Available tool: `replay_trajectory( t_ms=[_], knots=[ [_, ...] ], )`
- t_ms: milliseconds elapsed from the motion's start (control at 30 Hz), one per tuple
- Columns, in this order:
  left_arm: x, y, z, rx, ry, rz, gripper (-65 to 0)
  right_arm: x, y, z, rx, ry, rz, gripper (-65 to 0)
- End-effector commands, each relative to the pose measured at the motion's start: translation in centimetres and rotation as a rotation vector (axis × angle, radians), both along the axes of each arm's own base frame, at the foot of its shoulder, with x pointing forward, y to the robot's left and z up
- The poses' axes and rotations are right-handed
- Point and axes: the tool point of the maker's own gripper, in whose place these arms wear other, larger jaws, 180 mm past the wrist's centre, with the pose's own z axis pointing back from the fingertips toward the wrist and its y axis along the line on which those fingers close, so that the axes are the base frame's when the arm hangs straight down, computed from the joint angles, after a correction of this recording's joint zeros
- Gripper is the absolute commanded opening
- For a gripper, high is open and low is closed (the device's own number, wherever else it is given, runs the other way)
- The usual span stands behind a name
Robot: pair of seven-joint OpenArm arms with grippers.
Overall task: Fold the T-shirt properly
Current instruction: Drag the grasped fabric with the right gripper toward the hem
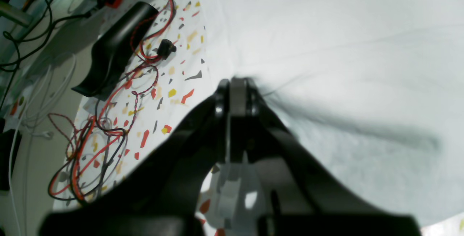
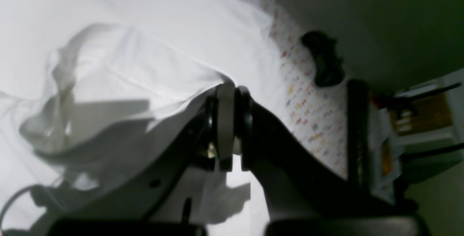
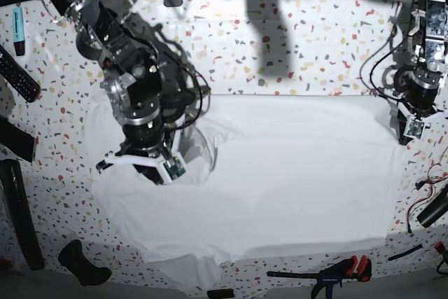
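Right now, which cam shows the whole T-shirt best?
Base view: the T-shirt lies spread across the speckled table, most edges visible. Left wrist shows only part of it, lifted and creased at the shut left gripper. Right wrist shows a lifted, rumpled fold pinched in the right gripper.

The left gripper (image 1: 237, 83) fills the lower middle of the left wrist view, its dark jaws pressed together on the edge of the T-shirt (image 1: 326, 47) — the white cloth spreads from there toward one to four o'clock. At nine to eleven o'clock lies speckled tabletop (image 1: 181, 65), with red and black wires (image 1: 108, 127) looped over it and a curved black piece (image 1: 116, 47) beside them.
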Motion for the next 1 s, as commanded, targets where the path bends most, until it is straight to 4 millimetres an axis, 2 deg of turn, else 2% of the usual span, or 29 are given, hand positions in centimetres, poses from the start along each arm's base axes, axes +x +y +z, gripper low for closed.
replay_trajectory(
  t_ms=[0,267,433,633,800,967],
  knots=[
    [0.8,0.9,1.8,0.017,-0.058,0.007,-65.0,1.1,0.0,2.4,-0.002,-0.072,0.011,-65.0],
    [0.2,2.3,-0.7,0.004,-0.014,0.038,-65.0,3.5,0.7,2.8,0.006,-0.067,0.032,-65.0],
    [0.7,3.1,-1.3,-0.009,-0.030,0.048,-65.0,5.6,1.9,1.4,0.007,-0.040,0.057,-65.0],
    [2.3,3.5,-0.3,-0.013,-0.056,0.062,-65.0,8.4,3.0,-0.3,0.024,-0.005,0.040,-65.0],
    [3.4,3.8,0.6,-0.013,-0.065,0.075,-65.0,10.1,3.5,-0.6,0.035,0.010,0.025,-65.0],
    [4.0,3.8,1.2,-0.013,-0.082,0.076,-65.0,10.9,4.1,-0.2,0.074,0.018,0.023,-65.0]
  ],
)
